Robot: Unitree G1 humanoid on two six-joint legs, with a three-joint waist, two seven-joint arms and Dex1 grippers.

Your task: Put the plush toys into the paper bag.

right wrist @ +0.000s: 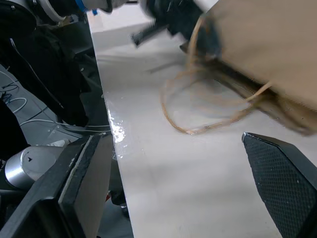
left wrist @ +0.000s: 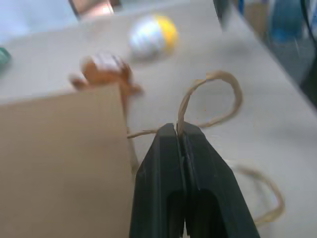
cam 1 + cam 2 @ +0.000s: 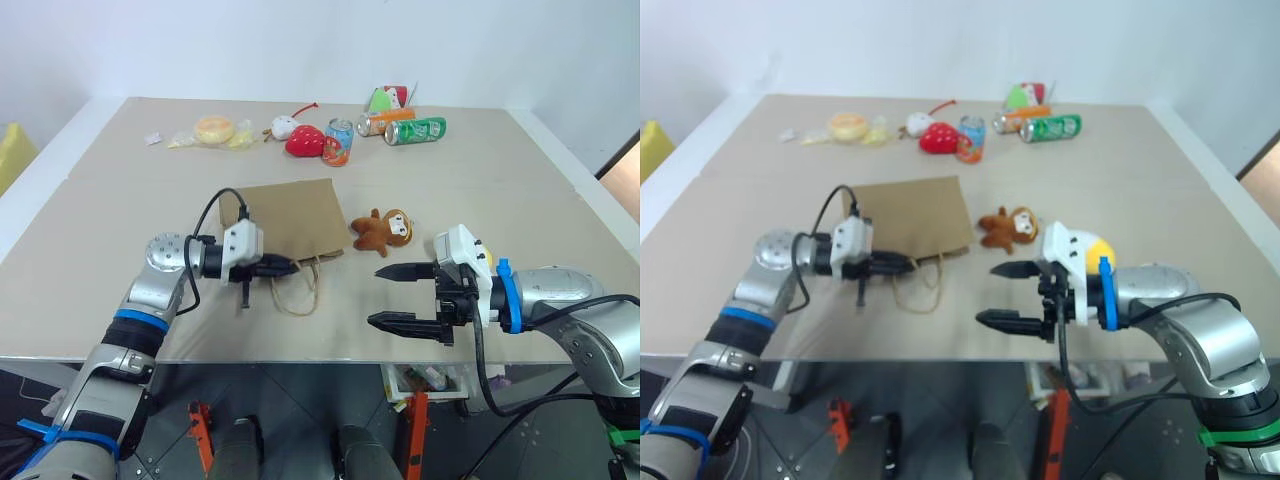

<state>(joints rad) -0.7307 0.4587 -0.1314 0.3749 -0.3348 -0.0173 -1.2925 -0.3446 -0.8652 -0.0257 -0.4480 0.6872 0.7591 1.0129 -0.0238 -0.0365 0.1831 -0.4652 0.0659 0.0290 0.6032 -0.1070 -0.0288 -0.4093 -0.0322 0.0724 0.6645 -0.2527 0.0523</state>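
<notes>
The brown paper bag (image 3: 290, 215) lies flat on the table, its opening toward the front edge. My left gripper (image 3: 290, 267) is shut on one of its tan cord handles (image 2: 213, 99), and the cord rises in a loop from the closed fingertips. The other handle lies slack on the table. The brown monkey plush (image 3: 385, 230) lies just right of the bag. The white-and-yellow egg plush (image 3: 1098, 256) sits behind my right gripper (image 3: 375, 296), which hangs open and empty near the table's front edge, pointing toward the bag.
At the back of the table are a red strawberry plush (image 3: 305, 142), a small white toy with a red cord (image 3: 283, 127), three drink cans (image 3: 415, 130), a wrapped bun (image 3: 213, 130) and a green packet (image 3: 388, 98). The table's front edge (image 3: 300, 355) runs just under both grippers.
</notes>
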